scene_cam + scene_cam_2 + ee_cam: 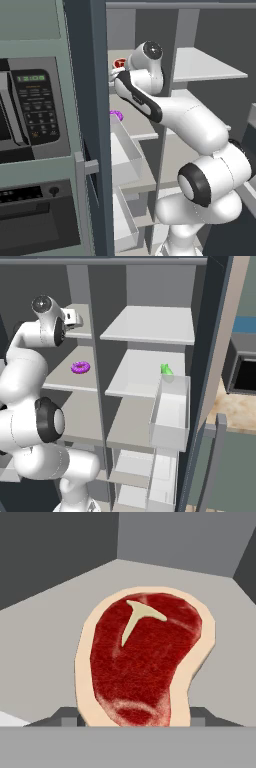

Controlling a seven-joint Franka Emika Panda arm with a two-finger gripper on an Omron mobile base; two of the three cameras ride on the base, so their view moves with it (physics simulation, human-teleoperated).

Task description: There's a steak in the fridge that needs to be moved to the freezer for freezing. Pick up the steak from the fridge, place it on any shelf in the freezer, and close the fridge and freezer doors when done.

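1. In my hand view the steak [142,662] is close up: red meat, tan fat rim, a pale T-shaped mark near its far end.
2. The gripper [134,714] has its two dark finger tips [67,716] at the bottom edge, one on each side of the steak's near end. The jaws are drawn in against the meat, so I read this as a grip on the steak.
3. The steak sits over a flat pale grey shelf [45,642], with dark back and side walls rising behind it. I cannot tell whether it rests on the board or is just clear of it.
4. From the left base view the arm reaches into the left half of the slate-blue unit, the freezer [142,145], at its topmost shelf. A sliver of red shows there just past the wrist.
5. A small purple ring [80,367] lies on the next freezer shelf down, well apart from the hand.
6. The fridge [150,381] half is on the right, with a green vegetable [166,370] at the front right edge of its second shelf.
7. Both doors stand open. The freezer door [90,150] shows edge-on beside the microwave [30,107].
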